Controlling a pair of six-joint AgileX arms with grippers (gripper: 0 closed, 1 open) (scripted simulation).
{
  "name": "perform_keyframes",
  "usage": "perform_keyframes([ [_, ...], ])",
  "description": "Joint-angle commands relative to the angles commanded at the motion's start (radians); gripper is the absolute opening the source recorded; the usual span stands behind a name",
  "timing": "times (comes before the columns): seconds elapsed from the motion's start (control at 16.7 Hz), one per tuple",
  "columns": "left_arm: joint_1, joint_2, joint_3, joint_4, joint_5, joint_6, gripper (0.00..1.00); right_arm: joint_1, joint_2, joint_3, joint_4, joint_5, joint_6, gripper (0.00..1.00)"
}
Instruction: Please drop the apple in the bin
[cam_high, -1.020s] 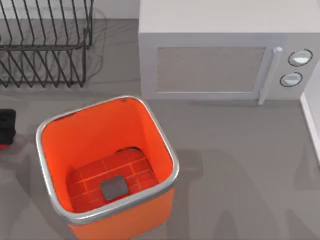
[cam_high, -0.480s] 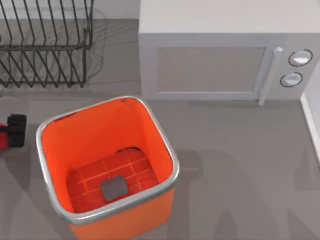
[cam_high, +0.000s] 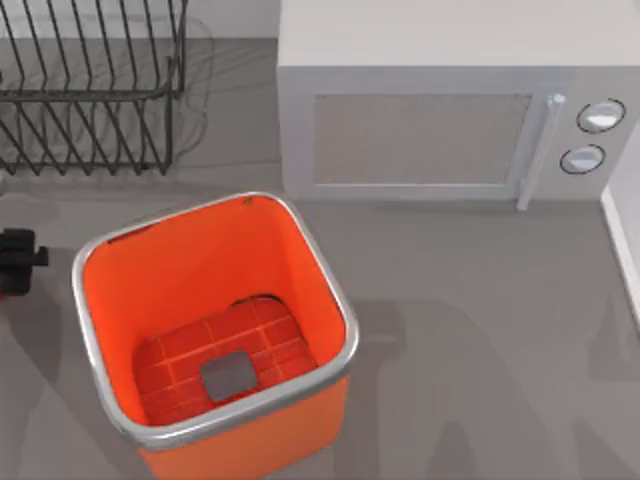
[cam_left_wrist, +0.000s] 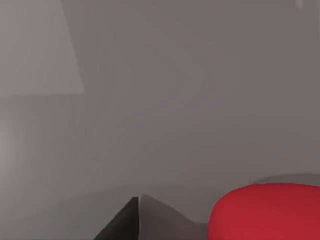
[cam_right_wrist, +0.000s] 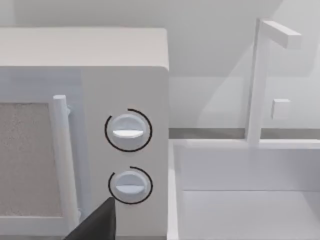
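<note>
the left gripper (cam_high: 14, 258) is cut off at the left edge of the top view, just left of the bin (cam_high: 345, 325); whether its jaws are spread or closed cannot be told. a thin red sliver under it may be the apple (cam_left_wrist: 265, 212). in the left wrist view the apple is cut off at the frame edge, beside one dark fingertip (cam_left_wrist: 122, 225), over grey table (cam_high: 480, 350). the bin's gridded floor holds a grey square (cam_high: 230, 375). a black wire rack (cam_high: 90, 90) stands at the back left, a white microwave (cam_high: 440, 100) at the back right. the right wrist view faces the microwave's two dials (cam_right_wrist: 128, 131) and a white sink (cam_right_wrist: 245, 190).
</note>
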Motion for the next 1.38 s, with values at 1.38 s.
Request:
perform_keyframes([
  [1.38, 0.009, -0.112, 0.198, -0.308, -0.023, 0.013, 0.0, 0.0, 0.0, 0.0, 0.0, 0.0, 0.0, 1.0],
])
